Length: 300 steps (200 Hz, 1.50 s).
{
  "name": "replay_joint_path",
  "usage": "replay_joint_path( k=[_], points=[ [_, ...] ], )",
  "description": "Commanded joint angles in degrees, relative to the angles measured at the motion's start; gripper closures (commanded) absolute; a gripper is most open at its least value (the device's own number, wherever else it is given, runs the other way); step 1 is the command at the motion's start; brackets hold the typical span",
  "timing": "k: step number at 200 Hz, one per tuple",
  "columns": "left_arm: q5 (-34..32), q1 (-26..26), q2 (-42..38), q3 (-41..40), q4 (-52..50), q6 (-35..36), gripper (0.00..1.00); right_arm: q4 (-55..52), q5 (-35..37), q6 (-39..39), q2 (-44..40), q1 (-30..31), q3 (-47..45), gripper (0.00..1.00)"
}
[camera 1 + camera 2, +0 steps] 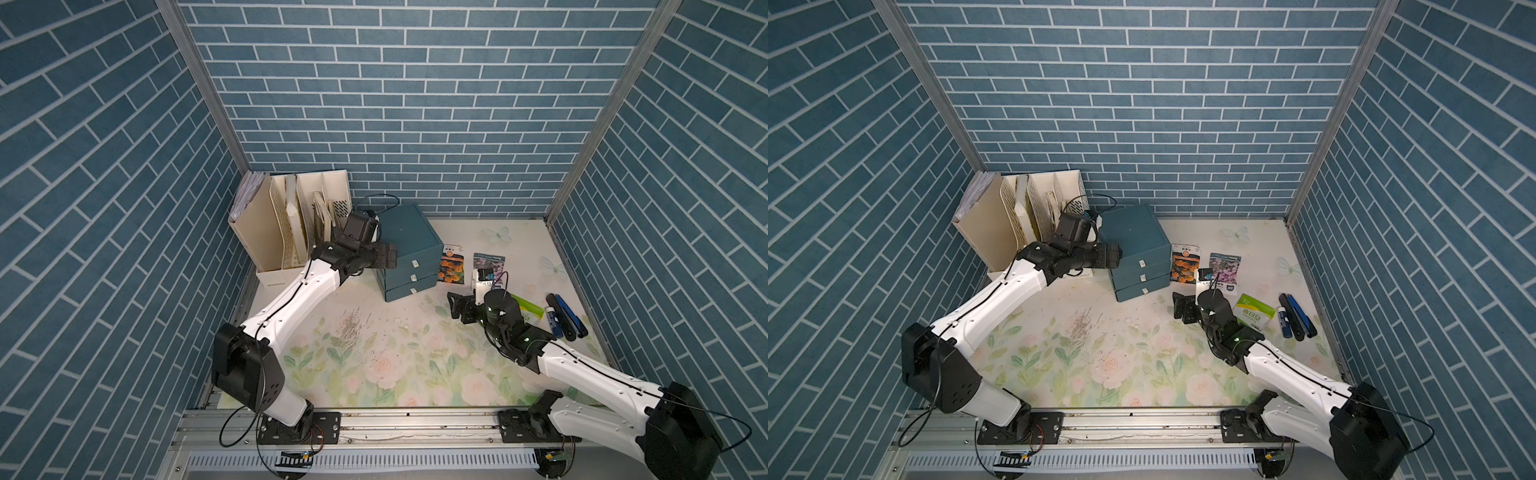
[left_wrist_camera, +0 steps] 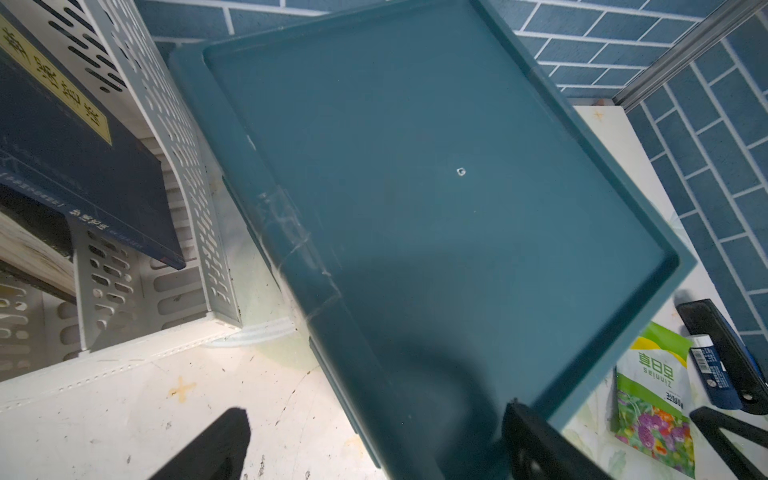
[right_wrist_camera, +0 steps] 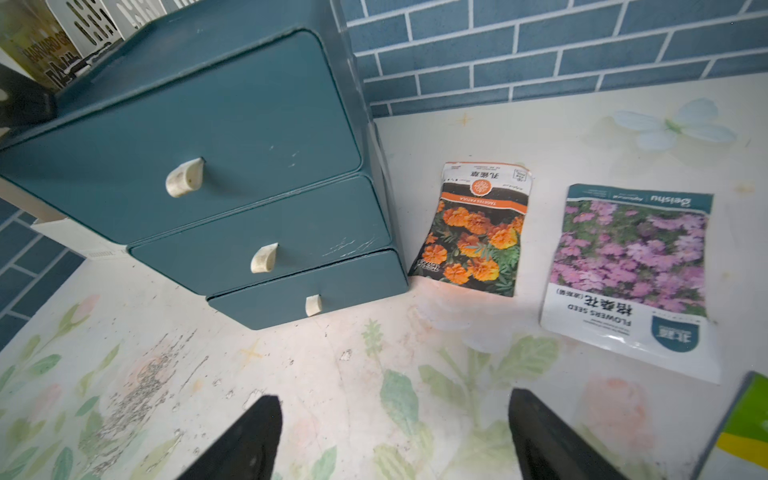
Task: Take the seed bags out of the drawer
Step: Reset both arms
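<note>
Three seed bags lie flat on the table to the right of the teal drawer unit. The orange one is nearest the unit, then the purple-pink one. The green-white one lies nearer the front, partly under my right arm. All three drawers are pushed in. My right gripper hangs open and empty over bare table in front of the unit. My left gripper is open at the unit's left top edge, with one finger over the lid and one over the table.
A cream file organiser with books stands at the back left, close to my left arm. A blue glue stick and black and blue tools lie by the right wall, beside the green-white bag. Blue brick walls close in three sides.
</note>
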Motion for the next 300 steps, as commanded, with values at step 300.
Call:
replay_joint_path(
  k=[300],
  points=[
    [-28.1, 12.3, -29.0, -57.3, 58.2, 13.5, 0.0, 36.0, -0.6, -21.3, 23.6, -38.7, -5.9, 0.0]
  ],
)
